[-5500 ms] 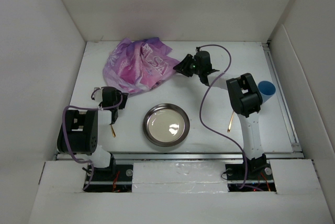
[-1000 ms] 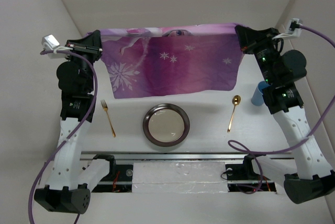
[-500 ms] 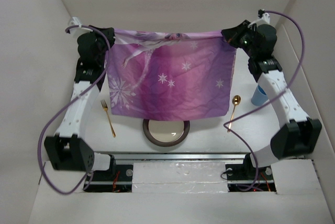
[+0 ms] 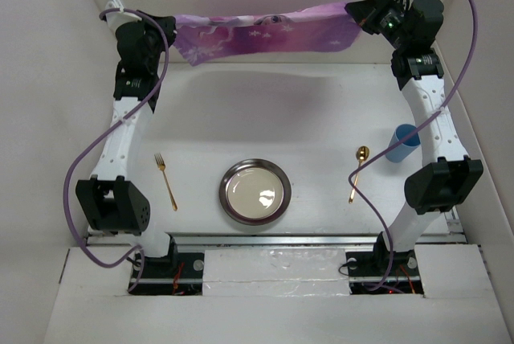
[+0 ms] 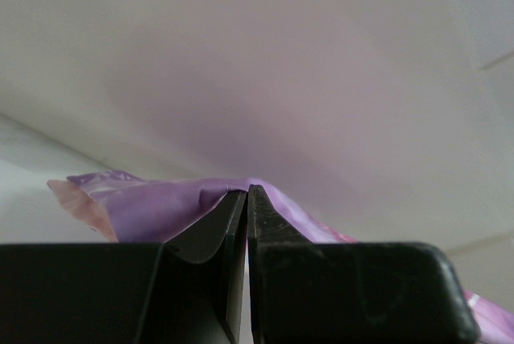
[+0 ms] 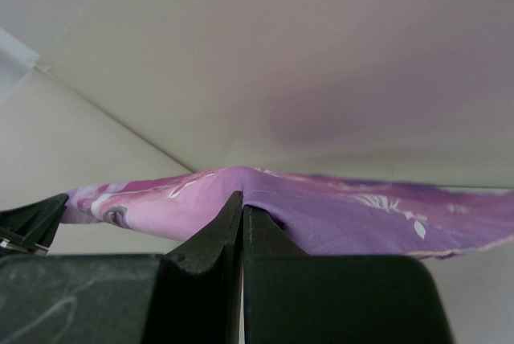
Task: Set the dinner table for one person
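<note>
Dinner table [image 4: 321,111]: large flat white matte rectangular tabletop, filling the middle of the top view. Silver metal rail [image 4: 281,237] along its near edge, just ahead of both arm bases.

Purple cloth mat with white snowflake print [image 4: 265,29]: lifted off the tabletop and strung between both grippers over the table's far edge, in front of the back wall. Seen almost edge-on as a narrow band, sagging slightly mid-span.

Left arm [image 4: 120,143] and right arm [image 4: 434,115]: both reaching high toward the far corners.

Left gripper [image 4: 170,26]: clamped on the mat's left end. Left wrist view: left gripper [image 5: 246,191], fingers pressed together, purple fabric [image 5: 161,203] pinched at the tips.

Right gripper [image 4: 359,13]: clamped on the mat's right end. Right wrist view: right gripper [image 6: 242,198], fingers together, fabric [image 6: 337,211] draped over the tips and running off to the right.

Round silver metal plate with a pale centre [image 4: 255,191]: flat on the table, near-centre, close to the rail.

Light blue cup [image 4: 401,143]: on the table's right side, just beside the right arm. Upright or tilted: cannot tell.

Gold fork [image 4: 166,181]: left of the plate, apart from it, tines toward the far side.

Gold spoon [image 4: 358,171]: right of the plate, apart from it, bowl toward the far side, between plate and cup.
</note>
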